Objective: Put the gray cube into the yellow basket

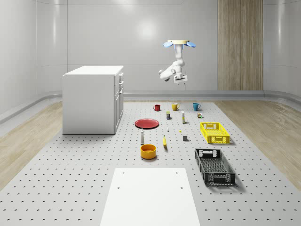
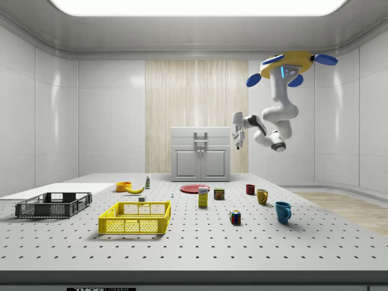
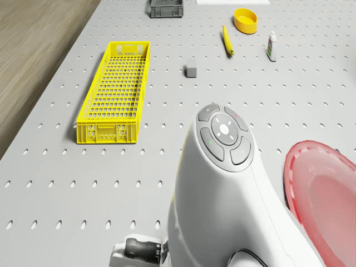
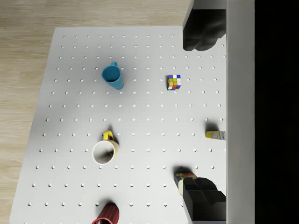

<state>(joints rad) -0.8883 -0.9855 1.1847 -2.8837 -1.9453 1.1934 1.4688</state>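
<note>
No legible writing appears on any item. The drone point(image 1: 178, 44) hovers high above the far end of the perforated table point(image 1: 70, 179), near the 3 mugs. The gripper point(image 4: 203, 112) is released, its fingers point(image 4: 201, 35) spread wide over the blue mug point(image 4: 112, 77) and puzzle cube point(image 4: 174, 82). The gray cube point(image 3: 191, 70), small and plain, rests on the table just beside the yellow basket point(image 3: 115, 92), not touching it.
</note>
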